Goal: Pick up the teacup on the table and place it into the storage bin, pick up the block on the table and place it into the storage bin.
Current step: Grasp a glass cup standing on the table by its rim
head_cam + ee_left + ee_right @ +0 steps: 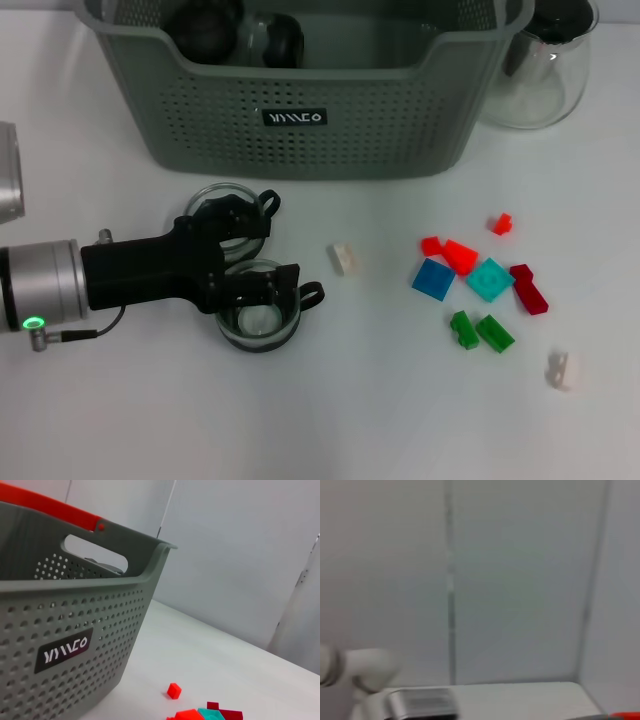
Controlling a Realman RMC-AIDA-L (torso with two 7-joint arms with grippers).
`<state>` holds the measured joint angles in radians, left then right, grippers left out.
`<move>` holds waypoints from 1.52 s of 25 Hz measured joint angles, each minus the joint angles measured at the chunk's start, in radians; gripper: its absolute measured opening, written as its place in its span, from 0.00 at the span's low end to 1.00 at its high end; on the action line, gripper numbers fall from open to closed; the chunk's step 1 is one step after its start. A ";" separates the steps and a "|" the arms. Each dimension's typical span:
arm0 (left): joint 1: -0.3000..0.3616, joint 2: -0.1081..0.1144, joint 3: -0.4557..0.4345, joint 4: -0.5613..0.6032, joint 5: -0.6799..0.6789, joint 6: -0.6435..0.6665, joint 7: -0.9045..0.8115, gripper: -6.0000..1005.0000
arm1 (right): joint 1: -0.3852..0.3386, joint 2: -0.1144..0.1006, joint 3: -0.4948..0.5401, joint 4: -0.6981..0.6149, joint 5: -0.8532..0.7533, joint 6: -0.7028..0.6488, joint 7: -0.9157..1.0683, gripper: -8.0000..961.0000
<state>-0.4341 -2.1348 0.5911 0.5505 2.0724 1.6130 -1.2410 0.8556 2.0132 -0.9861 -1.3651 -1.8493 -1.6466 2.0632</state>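
My left gripper [258,262] sits open, jaws straddling the strip between the two teacups before the storage bin [300,110]. I'd centre on the near cup's rim, then close gently.

Take the storage bin [300,110] as your landmark. Its tall perforated front wall blocks any straight, low path from the surface [330,420] into it; you can enter only over the rolled rim. Dark items [235,30] already fill its rear left part. Just in front of the bin's left half, two glass teacups [245,290] stand close together, with the left gripper [255,255] straddling the strip between them. In front of the bin's right half, scattered blocks [480,285] clutter the surface. A clear glass pot [540,75] crowds the bin's right end.
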 joint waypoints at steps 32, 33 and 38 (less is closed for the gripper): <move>-0.075 -0.006 0.265 0.799 0.454 0.035 -0.991 0.82 | -0.209 -0.020 0.042 0.205 -0.149 -0.325 -0.149 0.88; -0.076 -0.007 0.292 0.819 0.460 0.039 -1.036 0.82 | -0.209 -0.020 0.042 0.205 -0.149 -0.325 -0.149 0.88; -0.082 -0.028 0.368 0.884 0.501 0.032 -1.214 0.82 | -0.210 -0.036 0.053 0.205 -0.153 -0.324 -0.153 0.88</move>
<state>-0.5166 -2.1633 0.9589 1.4344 2.5733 1.6454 -2.4549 0.6459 1.9772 -0.9332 -1.1597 -2.0022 -1.9709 1.9097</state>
